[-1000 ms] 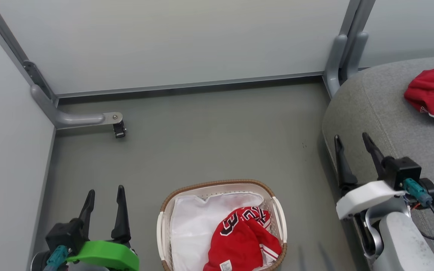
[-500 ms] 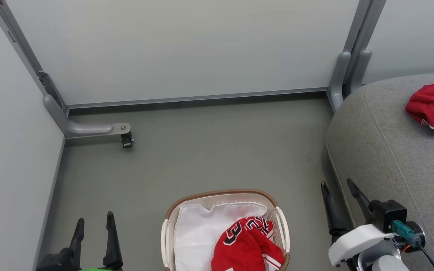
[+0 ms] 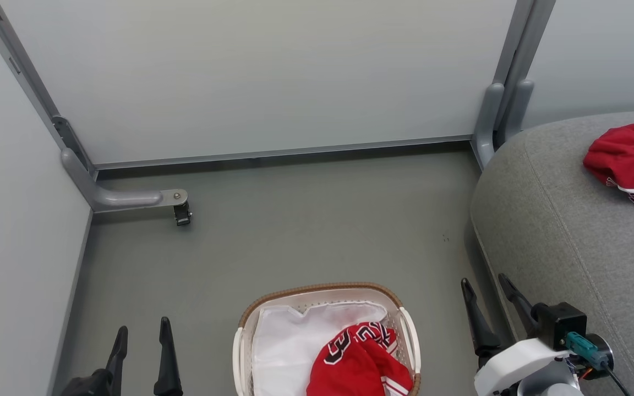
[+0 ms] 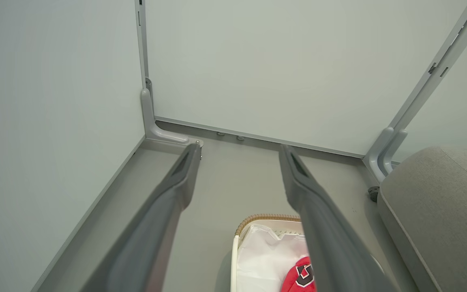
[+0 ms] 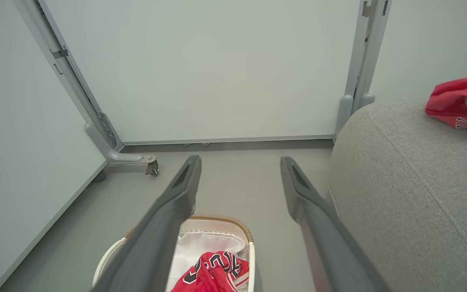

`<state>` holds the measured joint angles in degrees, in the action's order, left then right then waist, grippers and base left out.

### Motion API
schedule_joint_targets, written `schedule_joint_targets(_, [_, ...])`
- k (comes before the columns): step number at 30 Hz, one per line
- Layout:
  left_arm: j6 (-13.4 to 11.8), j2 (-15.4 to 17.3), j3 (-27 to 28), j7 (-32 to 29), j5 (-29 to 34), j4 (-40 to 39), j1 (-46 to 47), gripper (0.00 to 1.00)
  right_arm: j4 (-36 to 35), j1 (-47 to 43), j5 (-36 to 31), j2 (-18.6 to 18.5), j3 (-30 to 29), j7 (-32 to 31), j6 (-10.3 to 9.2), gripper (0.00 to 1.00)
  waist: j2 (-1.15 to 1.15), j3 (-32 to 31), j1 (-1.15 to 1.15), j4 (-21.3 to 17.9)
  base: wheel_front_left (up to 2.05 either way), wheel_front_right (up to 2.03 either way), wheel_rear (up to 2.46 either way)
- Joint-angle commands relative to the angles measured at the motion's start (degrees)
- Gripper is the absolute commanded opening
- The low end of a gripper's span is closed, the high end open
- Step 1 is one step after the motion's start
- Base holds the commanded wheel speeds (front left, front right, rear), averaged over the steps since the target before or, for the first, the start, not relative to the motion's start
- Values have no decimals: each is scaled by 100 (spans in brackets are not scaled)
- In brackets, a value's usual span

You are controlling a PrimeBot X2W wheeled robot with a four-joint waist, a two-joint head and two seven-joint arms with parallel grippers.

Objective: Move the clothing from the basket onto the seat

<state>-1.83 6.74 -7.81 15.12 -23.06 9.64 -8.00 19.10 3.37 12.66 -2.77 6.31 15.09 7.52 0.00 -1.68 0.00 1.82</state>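
A red garment (image 3: 358, 363) with black-and-white lettering lies crumpled in the white basket (image 3: 408, 327) with the brown rim, at the bottom centre of the head view, on a plain white sheet (image 3: 289, 344). The right wrist view shows the same garment (image 5: 213, 273) in the basket (image 5: 225, 221). A second red garment (image 3: 628, 165) with white trim rests on the grey seat (image 3: 564, 231) at the right. My left gripper (image 3: 142, 333) is open at the lower left, empty. My right gripper (image 3: 485, 286) is open between basket and seat, holding nothing.
Pale partition walls close the floor at the back and left. A grey foot with a caster (image 3: 182, 212) sticks out at the left, and a grey post (image 3: 496, 118) stands by the seat's far corner. The grey floor (image 3: 306, 225) lies beyond the basket.
The head camera has shifted, so the basket and both grippers sit lower in the picture. The right gripper has drawn back from beside the seat toward the bottom edge. Both stay open.
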Motion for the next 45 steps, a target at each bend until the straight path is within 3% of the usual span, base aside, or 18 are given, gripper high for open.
schedule_joint_targets(1, [34,2,18,5,72,25,-71,100,13,-49,21,-23,-8,11,-6,100,0,-3,0,6,0,0,0])
schedule_joint_targets(24, [149,34,-90,-31,270,96,163,100,-104,122,-14,-23,-75,11,-6,100,0,272,0,-37,0,0,0])
schedule_joint_targets(30, [356,169,-418,-121,578,165,1009,100,-325,536,-186,-24,-359,11,-6,100,0,855,0,-68,0,0,0])
schedule_joint_targets(36, [623,-18,-985,-324,848,420,2291,100,-683,1082,-503,-23,-868,11,-6,100,0,1743,0,-102,0,0,0])
schedule_joint_targets(45, [882,-320,-2160,-848,990,2198,4150,100,-1241,2053,-754,-20,-1325,11,-6,100,0,3167,0,-455,0,0,0])
